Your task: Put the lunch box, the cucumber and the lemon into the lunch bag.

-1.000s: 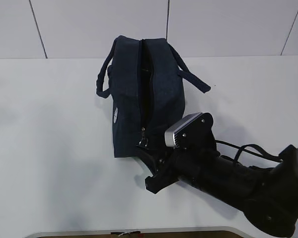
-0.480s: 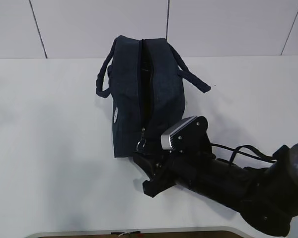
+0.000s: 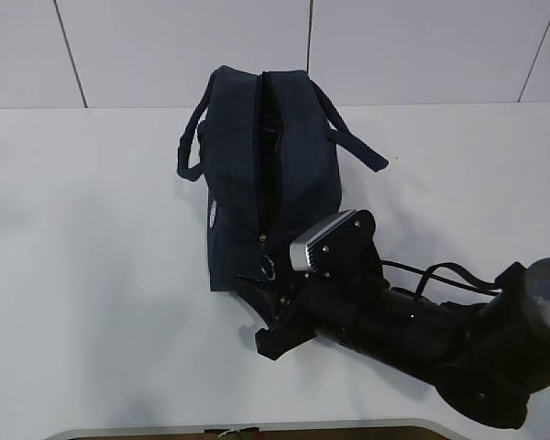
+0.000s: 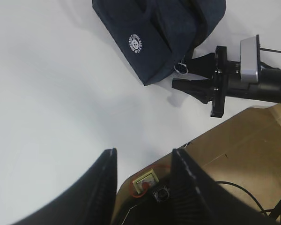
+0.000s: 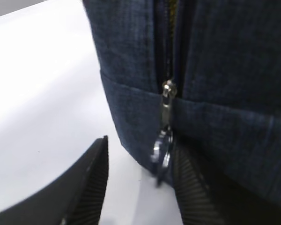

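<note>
The dark navy lunch bag (image 3: 266, 174) stands on the white table with its top zipper open along most of its length. It also shows in the left wrist view (image 4: 154, 33) and the right wrist view (image 5: 201, 70). Its metal ring pull (image 3: 269, 268) hangs at the near end. My right gripper (image 3: 257, 316) is open at that end, and the ring pull (image 5: 161, 150) lies just inside its right finger. My left gripper (image 4: 144, 152) is open and empty over the table's edge, far from the bag. The lunch box, cucumber and lemon are out of view.
The bag's two loop handles (image 3: 353, 145) hang out to either side. The table's front edge (image 3: 257, 427) is just below the right arm. A brown surface (image 4: 253, 154) lies beyond the table edge in the left wrist view.
My right gripper has slid left along the bag's near end, staying open. The ring pull has swung a little to the right. The bag has not moved.
</note>
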### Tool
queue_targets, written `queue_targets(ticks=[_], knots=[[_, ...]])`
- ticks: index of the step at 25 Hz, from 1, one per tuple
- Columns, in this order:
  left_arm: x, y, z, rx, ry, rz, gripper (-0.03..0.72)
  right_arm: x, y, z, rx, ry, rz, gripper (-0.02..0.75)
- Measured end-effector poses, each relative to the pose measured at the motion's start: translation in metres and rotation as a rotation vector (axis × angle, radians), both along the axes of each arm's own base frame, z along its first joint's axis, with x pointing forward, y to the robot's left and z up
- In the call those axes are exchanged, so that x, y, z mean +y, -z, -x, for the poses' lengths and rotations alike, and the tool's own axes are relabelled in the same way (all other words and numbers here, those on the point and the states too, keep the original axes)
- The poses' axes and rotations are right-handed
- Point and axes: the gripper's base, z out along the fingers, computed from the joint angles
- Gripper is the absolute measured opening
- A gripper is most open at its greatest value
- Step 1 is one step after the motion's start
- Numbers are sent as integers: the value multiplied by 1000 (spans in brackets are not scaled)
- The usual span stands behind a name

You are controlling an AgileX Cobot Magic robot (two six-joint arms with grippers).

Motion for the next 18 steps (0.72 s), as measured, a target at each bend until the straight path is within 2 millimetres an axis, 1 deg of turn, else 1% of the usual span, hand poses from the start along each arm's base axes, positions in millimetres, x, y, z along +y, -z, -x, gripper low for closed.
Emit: queue_targets(ticks=[11, 18], knots=[[0, 0, 0, 0, 0, 0, 274, 0, -3, -1, -20, 3, -27, 363], [0, 0, 0, 0, 0, 0, 274, 0, -1, -1, -16, 10, -31, 267]])
